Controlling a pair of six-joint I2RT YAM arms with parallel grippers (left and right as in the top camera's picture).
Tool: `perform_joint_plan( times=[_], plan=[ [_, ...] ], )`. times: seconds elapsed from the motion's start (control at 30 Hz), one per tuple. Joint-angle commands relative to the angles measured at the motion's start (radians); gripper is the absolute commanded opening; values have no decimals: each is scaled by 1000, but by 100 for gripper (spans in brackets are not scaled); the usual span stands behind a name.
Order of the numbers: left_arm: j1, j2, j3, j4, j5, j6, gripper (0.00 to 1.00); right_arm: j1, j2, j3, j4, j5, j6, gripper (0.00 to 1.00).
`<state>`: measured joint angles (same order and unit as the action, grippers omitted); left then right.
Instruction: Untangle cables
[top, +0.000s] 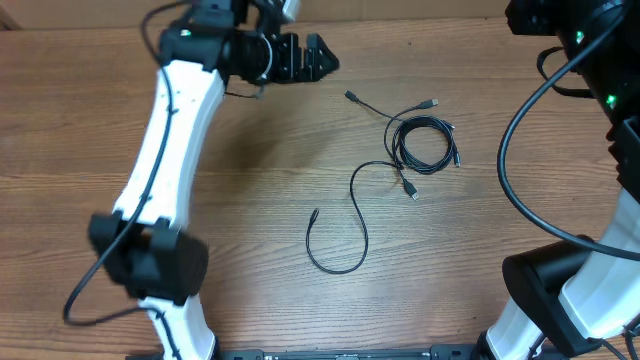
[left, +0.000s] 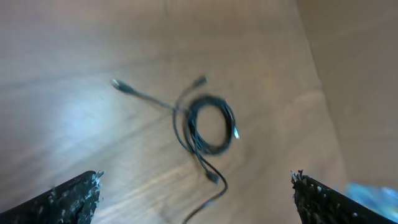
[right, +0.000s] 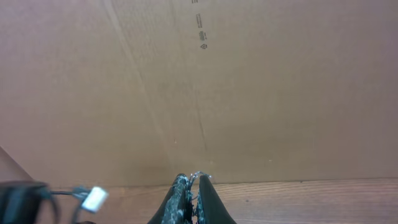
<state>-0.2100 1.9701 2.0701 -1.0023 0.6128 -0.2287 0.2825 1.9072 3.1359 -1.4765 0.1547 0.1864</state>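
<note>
Overhead, the left fingers (left: 74, 196) hang spread wide above the bench's (top: 250, 180) far side, holding nothing. The right fingers (right: 180, 202) look pressed together, seemingly empty. The cables (top: 398, 145) lie right of centre: one coiled bundle, with a loose cord (top: 366, 242) nearer.

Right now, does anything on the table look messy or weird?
Only the cables: some are bunched in a small coil on the table, plug ends poking out, and one cord trails off in a loose curve. Nothing looks broken.
</note>
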Motion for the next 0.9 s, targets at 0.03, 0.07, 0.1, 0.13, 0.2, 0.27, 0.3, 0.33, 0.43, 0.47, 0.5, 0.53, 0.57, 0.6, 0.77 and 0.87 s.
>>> perform_joint_plan(
  times=[0.03,0.07,0.1,0.13,0.2,0.27,0.3,0.33,0.43,0.47,0.5,0.53,0.57,0.6,0.77,0.87],
  plan=[
    [-6,-87,3,30,-199,26,100,3,-8,5,5,102,27,4],
    [-6,-94,3,41,-202,26,100,3,-8,5,4,124,27,4],
    [-6,-102,3,62,-201,13,100,3,-8,5,-5,133,27,4],
    [-6,-103,3,69,-201,11,100,3,-8,5,-17,133,27,4],
    [-6,-102,3,76,-202,11,100,3,-7,5,-48,133,50,4],
    [-6,-102,3,76,-202,11,100,3,-5,5,-78,132,80,4],
    [-6,-102,3,78,-203,11,100,3,0,5,-92,129,85,4],
    [-6,-102,3,82,-203,11,100,3,1,5,-101,129,92,4],
    [-6,-102,3,116,-219,11,100,3,12,5,-139,130,95,5],
    [-6,-103,4,129,-233,11,100,3,14,5,-159,135,95,7],
    [-6,-103,10,143,-249,11,99,-1,19,5,-182,143,95,8],
    [-6,-103,13,154,-260,11,100,-8,20,5,-208,146,96,10],
    [-6,-103,18,167,-275,11,100,-16,26,2,-218,144,99,11],
    [-6,-103,24,179,-286,11,100,-24,27,-13,-217,118,101,15],
    [-6,-103,42,254,-385,11,99,-43,32,-176,-217,90,194,54],
    [-5,-102,42,289,-442,11,100,-44,37,-319,-216,87,247,78]
  ],
)
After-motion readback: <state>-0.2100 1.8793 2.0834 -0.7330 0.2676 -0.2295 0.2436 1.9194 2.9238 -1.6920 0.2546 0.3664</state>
